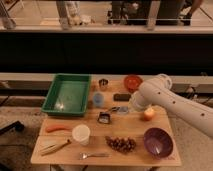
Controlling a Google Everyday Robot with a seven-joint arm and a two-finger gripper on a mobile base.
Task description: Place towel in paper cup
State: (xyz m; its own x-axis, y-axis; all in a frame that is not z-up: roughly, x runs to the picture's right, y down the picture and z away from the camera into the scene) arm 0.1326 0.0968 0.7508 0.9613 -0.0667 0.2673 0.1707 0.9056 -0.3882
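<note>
At the near edge of the counter lie a fork, a yellowish peel-like thing, a bunch of grapes and a purple bowl. Just behind the fork stands the paper cup, upright, mouth open and, as far as can be seen, empty. A carrot lies to its left.

Further in, mid-counter, the gripper is raised at the end of the white arm that comes in from the right. It is right at a small grey crumple that I take for the towel. Whether the gripper has closed on it I cannot tell. So the step in hand looks like the pick-up, and nothing has gone into the cup.

The next move calls for a carry toward the near left, to end above the cup's mouth before letting go. A small dark box sits between towel and cup, so the carry must clear it. The light cup could tip if nudged. An orange fruit sits close under the arm.

Beyond stand a blue cup, a flat dark object and a green tray. Farthest are a metal can and an orange bowl
</note>
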